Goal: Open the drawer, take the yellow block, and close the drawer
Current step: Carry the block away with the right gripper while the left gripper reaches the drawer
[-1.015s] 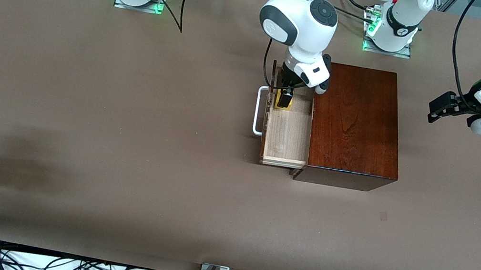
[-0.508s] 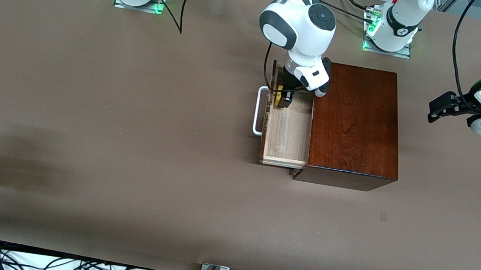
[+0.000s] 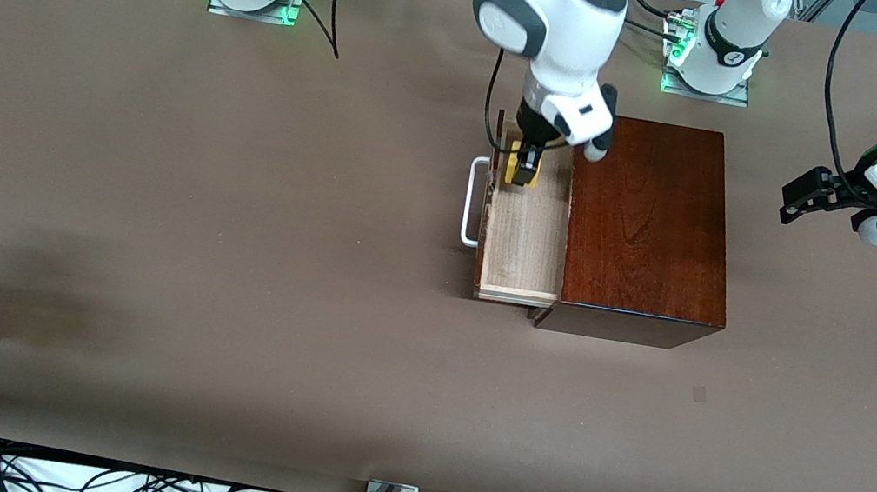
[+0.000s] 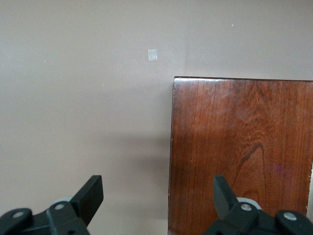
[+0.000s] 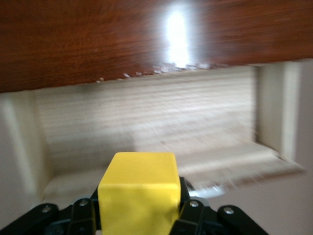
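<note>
Presently:

1. Drawer [image 3: 524,233]: pulled out of the dark reddish-brown wooden box [image 3: 648,226] toward the right arm's end of the table; pale wood interior exposed; white U-shaped handle [image 3: 473,203] on its front.
2. Yellow block [image 3: 520,172]: pinched between the right gripper's fingers, over the part of the open drawer farthest from the front camera. The right wrist view shows the cube [image 5: 139,193] clamped from both sides, above the drawer floor.
3. Right gripper [image 3: 523,170]: closed on the yellow block, pointing down over the drawer.
4. Left gripper [image 3: 802,198]: fingers spread apart, nothing between them; the arm waits, the gripper over bare table toward the left arm's end, beside the box.
5. Table [image 3: 227,248]: brown surface.
</note>
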Available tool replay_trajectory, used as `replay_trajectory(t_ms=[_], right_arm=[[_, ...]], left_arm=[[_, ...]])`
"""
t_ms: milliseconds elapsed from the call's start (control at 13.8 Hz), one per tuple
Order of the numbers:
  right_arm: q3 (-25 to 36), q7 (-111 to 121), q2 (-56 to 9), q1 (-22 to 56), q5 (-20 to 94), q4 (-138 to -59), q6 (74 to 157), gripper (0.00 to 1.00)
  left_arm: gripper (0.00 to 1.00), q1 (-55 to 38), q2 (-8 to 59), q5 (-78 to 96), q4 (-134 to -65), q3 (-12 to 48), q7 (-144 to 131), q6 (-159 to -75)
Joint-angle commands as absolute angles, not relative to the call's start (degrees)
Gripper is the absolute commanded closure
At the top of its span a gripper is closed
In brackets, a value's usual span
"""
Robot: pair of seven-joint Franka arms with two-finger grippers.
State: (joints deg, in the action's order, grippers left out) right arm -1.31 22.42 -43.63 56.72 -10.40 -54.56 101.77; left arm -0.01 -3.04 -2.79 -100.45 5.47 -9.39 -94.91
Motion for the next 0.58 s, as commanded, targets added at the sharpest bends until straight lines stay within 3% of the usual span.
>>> replay_trajectory(t_ms=[0, 508], right_arm=[[-1.7, 22.1, -37.6, 51.3, -5.0, -54.4, 95.6, 1.0], [-1.5, 22.4, -31.5, 28.2, -3.7, -54.5, 87.5, 1.0]], left_arm=[[0.0, 0.4, -3.3, -1.8, -100.2, 5.6, -7.9, -94.4], [0.0, -1.1, -3.1, -1.5, -100.2, 6.8, -2.1, -92.9]])
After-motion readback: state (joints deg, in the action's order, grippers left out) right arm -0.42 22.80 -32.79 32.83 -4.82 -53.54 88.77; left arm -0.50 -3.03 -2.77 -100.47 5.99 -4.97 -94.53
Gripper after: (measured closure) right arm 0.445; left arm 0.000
